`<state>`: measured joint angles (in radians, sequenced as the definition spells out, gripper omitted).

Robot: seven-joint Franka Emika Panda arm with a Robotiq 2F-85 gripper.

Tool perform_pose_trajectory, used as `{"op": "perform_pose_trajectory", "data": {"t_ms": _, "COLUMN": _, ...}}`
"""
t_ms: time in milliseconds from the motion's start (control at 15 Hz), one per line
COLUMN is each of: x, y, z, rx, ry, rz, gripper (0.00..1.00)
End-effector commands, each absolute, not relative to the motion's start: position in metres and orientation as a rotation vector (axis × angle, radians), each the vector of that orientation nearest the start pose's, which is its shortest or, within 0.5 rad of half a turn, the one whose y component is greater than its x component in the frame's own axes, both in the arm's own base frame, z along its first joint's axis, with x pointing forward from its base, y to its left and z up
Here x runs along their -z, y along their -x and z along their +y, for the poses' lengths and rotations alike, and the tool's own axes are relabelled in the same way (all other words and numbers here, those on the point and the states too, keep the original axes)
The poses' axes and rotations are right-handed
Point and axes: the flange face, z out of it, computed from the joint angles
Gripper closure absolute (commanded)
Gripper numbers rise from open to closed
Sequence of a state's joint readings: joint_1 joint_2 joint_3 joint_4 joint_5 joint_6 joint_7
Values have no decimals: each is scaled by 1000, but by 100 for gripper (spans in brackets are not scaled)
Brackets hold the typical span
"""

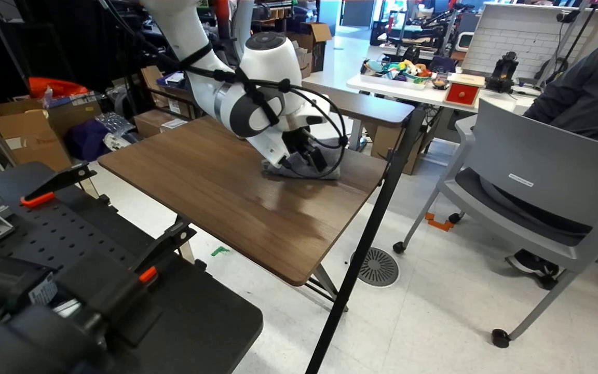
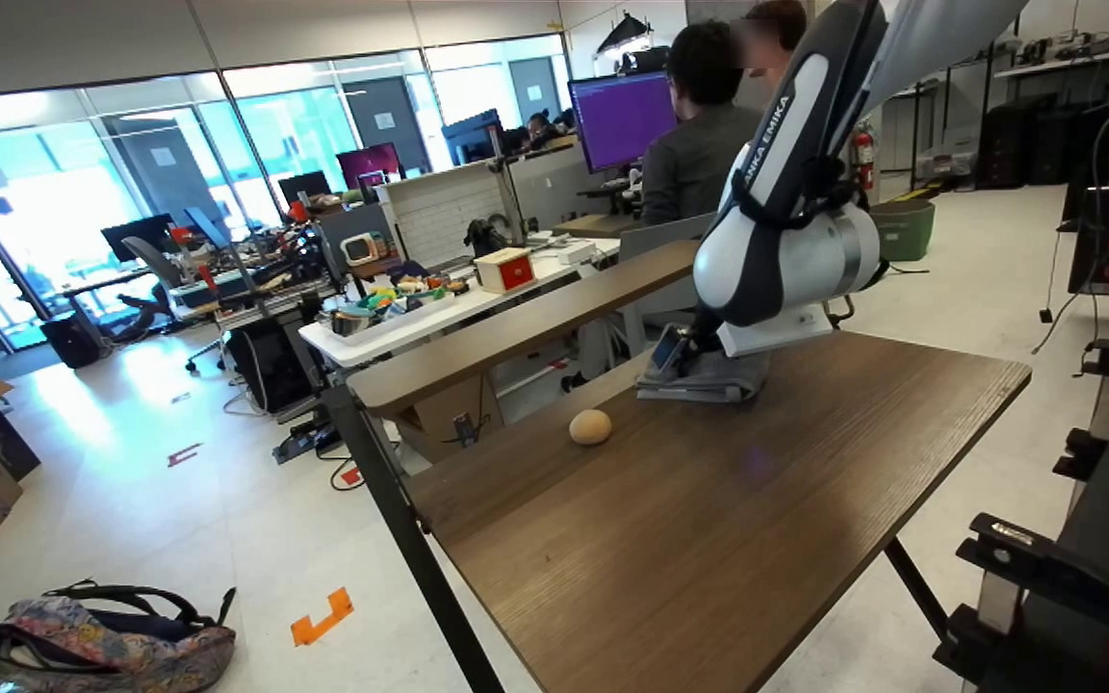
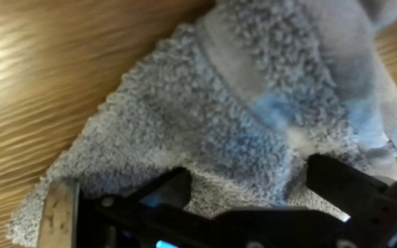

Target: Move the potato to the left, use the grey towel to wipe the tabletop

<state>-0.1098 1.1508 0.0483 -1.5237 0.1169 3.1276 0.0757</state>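
Observation:
The grey towel lies folded on the brown wooden tabletop point(image 1: 200, 171) and shows in both exterior views point(image 1: 299, 167) point(image 2: 709, 380). It fills most of the wrist view point(image 3: 184, 103). My gripper point(image 3: 248, 171) points down at the towel, with its fingertips against the cloth. The fingers stand apart, with raised, creased towel between them. The gripper also shows in both exterior views point(image 1: 320, 160) point(image 2: 670, 348). The potato point(image 2: 590, 427), round and tan, rests on the tabletop apart from the towel, near the raised shelf. In an exterior view the arm seems to hide it.
A raised brown shelf point(image 2: 535, 318) runs along one side of the table. A black table leg point(image 1: 366, 244) stands at its corner. A black workbench point(image 1: 185, 301) with clamps stands near the opposite side. A grey chair point(image 1: 538, 171) with a seated person is beyond the shelf.

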Motion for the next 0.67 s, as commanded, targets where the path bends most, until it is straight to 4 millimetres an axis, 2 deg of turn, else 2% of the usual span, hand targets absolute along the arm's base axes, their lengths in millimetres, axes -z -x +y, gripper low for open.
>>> {"op": "perform_pose_trajectory", "data": {"t_ms": 0, "x": -34, "y": -667, "z": -12, "rx": 548, "ry": 2904, "rz": 205, "gripper": 0}}
{"op": "perform_pose_trajectory", "data": {"t_ms": 67, "x": -34, "y": -656, "z": -10, "rx": 472, "ry": 2921, "rz": 170, "gripper": 0}}
{"op": "perform_pose_trajectory", "data": {"t_ms": 200, "x": -40, "y": -638, "z": -20, "rx": 355, "ry": 2984, "rz": 135, "gripper": 0}}
{"op": "perform_pose_trajectory", "data": {"t_ms": 600, "x": -82, "y": -608, "z": -77, "rx": 133, "ry": 3187, "rz": 133, "gripper": 0}}
